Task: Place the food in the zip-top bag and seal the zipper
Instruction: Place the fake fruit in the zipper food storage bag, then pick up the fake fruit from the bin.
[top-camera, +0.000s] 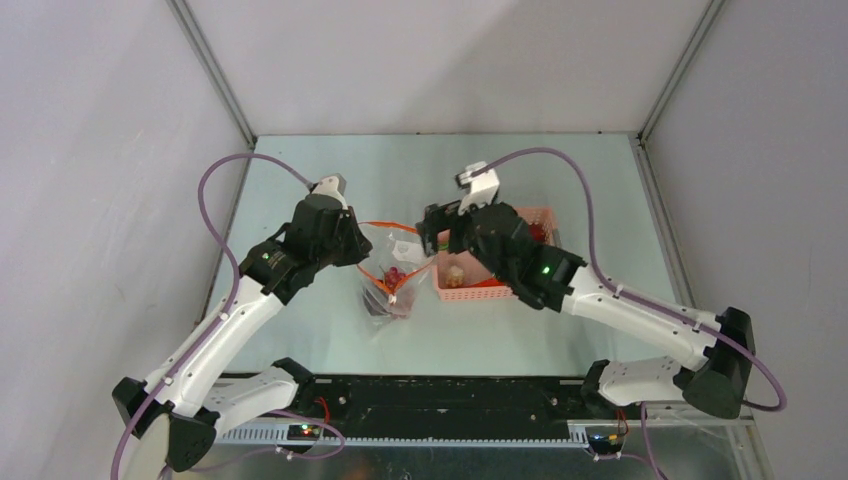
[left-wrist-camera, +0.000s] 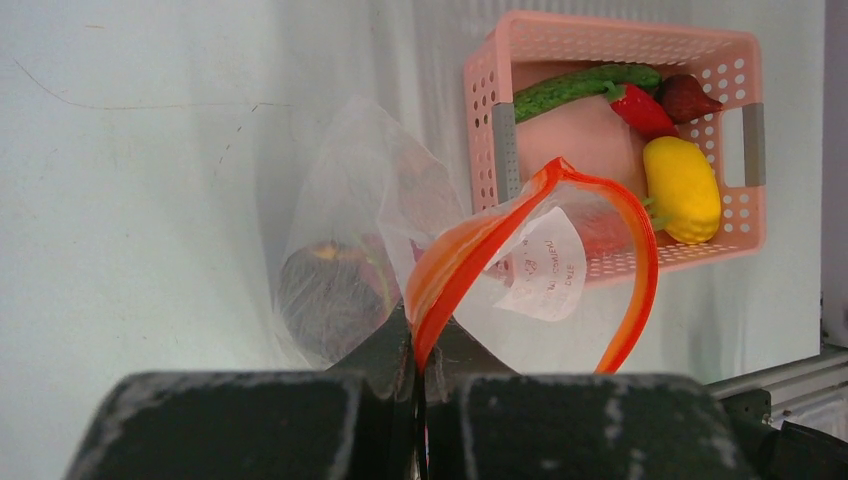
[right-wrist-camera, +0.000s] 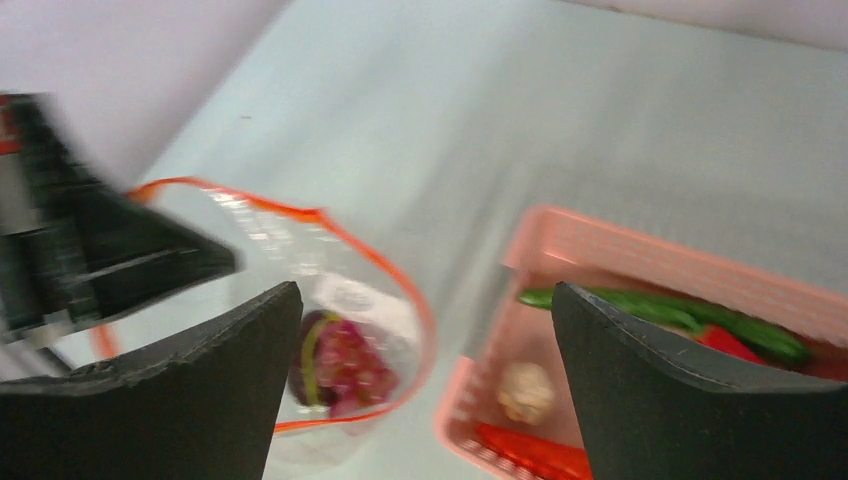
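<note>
The zip-top bag (top-camera: 392, 285) lies between the arms with its mouth held up and open. My left gripper (left-wrist-camera: 420, 345) is shut on the orange-red zipper (left-wrist-camera: 470, 240) at the left edge of the mouth. A dark round fruit (left-wrist-camera: 325, 295) and a dark red grape bunch (right-wrist-camera: 348, 365) sit inside the bag. My right gripper (right-wrist-camera: 425, 295) hangs open and empty above the gap between bag and basket. More food lies in the pink basket (left-wrist-camera: 610, 30): a long green pod (left-wrist-camera: 585, 85), a red chili (left-wrist-camera: 645, 110), a yellow lemon-like fruit (left-wrist-camera: 682, 185) and a pale knobbly piece (right-wrist-camera: 525, 390).
The pink basket (top-camera: 495, 290) stands right beside the bag, under my right arm. A white label (left-wrist-camera: 545, 265) shows on the bag's wall. Side walls enclose the table on the left, back and right. The right wrist view is blurred.
</note>
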